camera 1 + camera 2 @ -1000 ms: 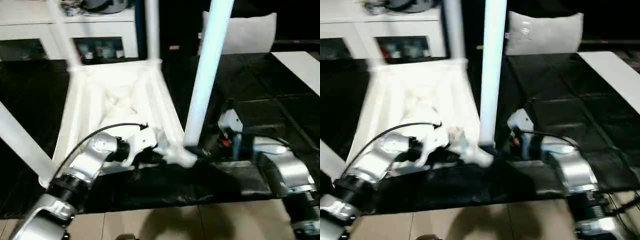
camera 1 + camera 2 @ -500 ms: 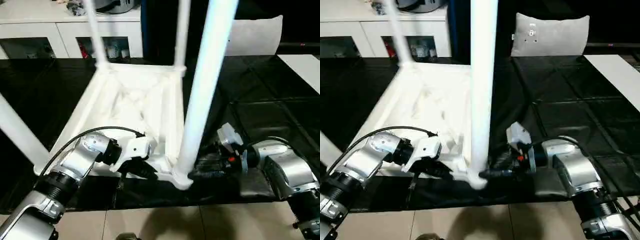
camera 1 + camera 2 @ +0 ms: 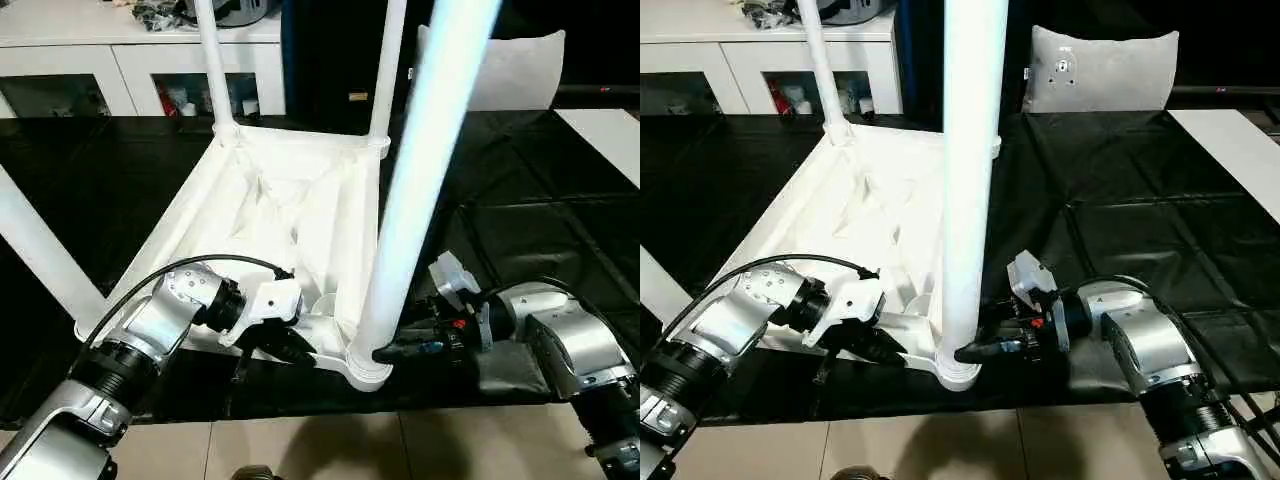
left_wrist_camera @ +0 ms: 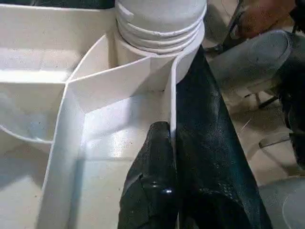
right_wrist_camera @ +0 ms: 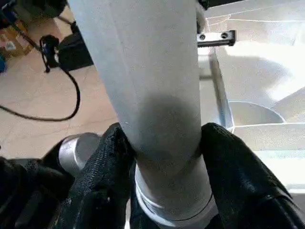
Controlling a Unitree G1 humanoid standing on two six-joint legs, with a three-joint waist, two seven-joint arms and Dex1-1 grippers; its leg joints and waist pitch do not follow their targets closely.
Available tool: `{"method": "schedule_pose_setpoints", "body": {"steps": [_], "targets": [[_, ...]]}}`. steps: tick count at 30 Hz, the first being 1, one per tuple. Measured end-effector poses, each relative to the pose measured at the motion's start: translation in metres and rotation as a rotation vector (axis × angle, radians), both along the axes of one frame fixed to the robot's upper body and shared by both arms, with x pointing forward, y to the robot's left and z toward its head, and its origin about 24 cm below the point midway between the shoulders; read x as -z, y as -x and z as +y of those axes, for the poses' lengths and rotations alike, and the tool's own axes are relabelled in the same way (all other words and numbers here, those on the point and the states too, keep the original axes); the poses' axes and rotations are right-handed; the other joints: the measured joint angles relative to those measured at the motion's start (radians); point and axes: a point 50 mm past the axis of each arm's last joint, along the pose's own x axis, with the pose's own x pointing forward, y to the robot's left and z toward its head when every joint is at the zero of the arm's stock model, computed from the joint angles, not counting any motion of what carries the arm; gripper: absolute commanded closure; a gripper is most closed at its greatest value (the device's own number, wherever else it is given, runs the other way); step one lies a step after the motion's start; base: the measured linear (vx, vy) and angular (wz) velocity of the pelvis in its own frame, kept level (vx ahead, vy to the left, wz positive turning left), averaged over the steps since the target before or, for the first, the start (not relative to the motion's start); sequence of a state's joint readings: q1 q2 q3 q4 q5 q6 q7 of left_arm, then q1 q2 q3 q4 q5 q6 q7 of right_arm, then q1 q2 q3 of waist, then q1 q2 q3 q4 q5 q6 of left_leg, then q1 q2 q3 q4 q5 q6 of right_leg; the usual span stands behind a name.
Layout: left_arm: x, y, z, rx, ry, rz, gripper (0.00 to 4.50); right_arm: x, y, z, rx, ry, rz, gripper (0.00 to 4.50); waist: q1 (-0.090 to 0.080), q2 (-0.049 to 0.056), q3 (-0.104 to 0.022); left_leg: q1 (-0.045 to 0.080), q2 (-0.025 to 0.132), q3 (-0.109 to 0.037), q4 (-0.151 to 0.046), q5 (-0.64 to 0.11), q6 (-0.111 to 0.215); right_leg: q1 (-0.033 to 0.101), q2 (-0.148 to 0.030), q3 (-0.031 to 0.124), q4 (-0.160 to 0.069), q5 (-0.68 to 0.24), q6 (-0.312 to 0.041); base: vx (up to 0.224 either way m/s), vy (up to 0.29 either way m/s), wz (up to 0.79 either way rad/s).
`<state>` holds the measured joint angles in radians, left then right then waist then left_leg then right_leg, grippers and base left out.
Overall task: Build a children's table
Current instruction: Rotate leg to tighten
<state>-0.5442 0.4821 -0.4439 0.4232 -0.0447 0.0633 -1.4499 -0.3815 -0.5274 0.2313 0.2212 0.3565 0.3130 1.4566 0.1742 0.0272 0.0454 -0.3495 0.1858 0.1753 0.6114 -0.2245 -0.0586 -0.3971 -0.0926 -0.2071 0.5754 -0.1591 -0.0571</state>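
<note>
The children's table (image 3: 290, 200) lies upside down on the black mat (image 3: 1120, 200), ribbed underside up, with 4 white tube legs rising from its corner sockets. The near right leg (image 3: 970, 180) stands almost upright, its long axis running from the socket at the near right corner up out of view, leaning slightly right in the left eye view.

The right gripper (image 5: 159, 157) has its 2 black fingers (image 5: 100, 167) pressed on either side of this leg just above the threaded collar, pinching it. The left gripper (image 4: 172, 157) is pressed together on the thin near rim wall of the top (image 4: 119, 124), one finger inside, one outside.

The hollow plastic looks light and stiff, but smooth, so likely slippery under the pads. Low on the leg, near the socket, seems the best hold: a grip higher up would lever the light top around. The thin rim may flex if squeezed hard.
</note>
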Motion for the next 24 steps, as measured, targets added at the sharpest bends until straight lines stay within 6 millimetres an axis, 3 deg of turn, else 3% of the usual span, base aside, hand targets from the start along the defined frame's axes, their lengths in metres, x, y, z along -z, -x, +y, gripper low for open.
{"method": "schedule_pose_setpoints", "body": {"steps": [3,5,7,11,15,19,20,24], "targets": [[0.000,-0.002,-0.001,-0.068,0.007,0.018,4.50,0.001,-0.001,0.002,0.073,-0.014,0.004,2.58,-0.003,0.000,0.000,0.000,0.000,0.000,0.000,0.000,-0.001,0.001,0.000,0.000,0.000,0.000,0.000,0.000,0.000,0.00],[0.001,-0.007,0.000,-0.169,0.012,0.024,4.50,0.003,-0.005,0.005,0.171,-0.021,-0.004,2.59,-0.014,-0.001,0.001,0.001,0.000,0.000,0.000,-0.002,-0.006,0.003,0.000,0.000,0.001,0.000,0.000,0.000,0.000,0.00],[0.001,-0.012,-0.001,-0.269,0.019,0.016,4.50,0.005,-0.011,0.008,0.291,-0.020,-0.029,2.59,-0.034,-0.002,0.001,0.002,0.000,0.000,0.000,-0.001,-0.007,0.003,0.000,0.000,0.000,0.000,0.000,0.000,0.000,0.00],[0.003,-0.023,-0.013,-0.468,0.043,-0.016,4.50,0.006,-0.030,0.019,0.586,-0.021,-0.071,2.62,-0.097,-0.003,0.002,0.001,0.002,0.000,-0.001,-0.001,-0.008,0.004,0.002,-0.004,-0.007,0.002,0.003,0.000,0.000,0.00],[0.002,-0.034,-0.029,-0.658,0.059,-0.059,4.50,0.005,-0.050,0.038,0.850,-0.016,-0.093,2.62,-0.123,-0.003,0.002,0.000,0.002,-0.001,-0.004,-0.001,-0.008,0.004,0.002,-0.005,-0.011,0.003,0.002,0.000,0.000,0.00],[-0.001,-0.041,-0.044,-0.754,0.078,-0.099,4.50,0.001,-0.061,0.046,0.998,0.002,-0.132,2.62,-0.118,-0.002,0.001,-0.007,0.001,-0.001,-0.009,0.000,-0.001,-0.001,0.002,-0.004,-0.013,0.003,0.001,0.000,0.000,0.00],[-0.001,-0.041,-0.047,-0.766,0.089,-0.102,4.50,0.000,-0.062,0.046,1.016,-0.006,-0.134,2.07,-0.114,-0.002,0.001,-0.009,0.001,-0.001,-0.009,0.000,0.000,-0.004,0.002,-0.004,-0.013,0.002,0.001,0.053,0.004,0.02],[-0.004,-0.042,-0.054,-0.767,0.105,-0.108,4.50,0.000,-0.063,0.044,1.047,-0.024,-0.134,1.61,-0.097,-0.001,0.001,-0.018,0.000,0.000,-0.001,-0.006,0.006,-0.015,-0.001,-0.001,0.003,-0.006,-0.005,0.013,0.001,0.00]]}}
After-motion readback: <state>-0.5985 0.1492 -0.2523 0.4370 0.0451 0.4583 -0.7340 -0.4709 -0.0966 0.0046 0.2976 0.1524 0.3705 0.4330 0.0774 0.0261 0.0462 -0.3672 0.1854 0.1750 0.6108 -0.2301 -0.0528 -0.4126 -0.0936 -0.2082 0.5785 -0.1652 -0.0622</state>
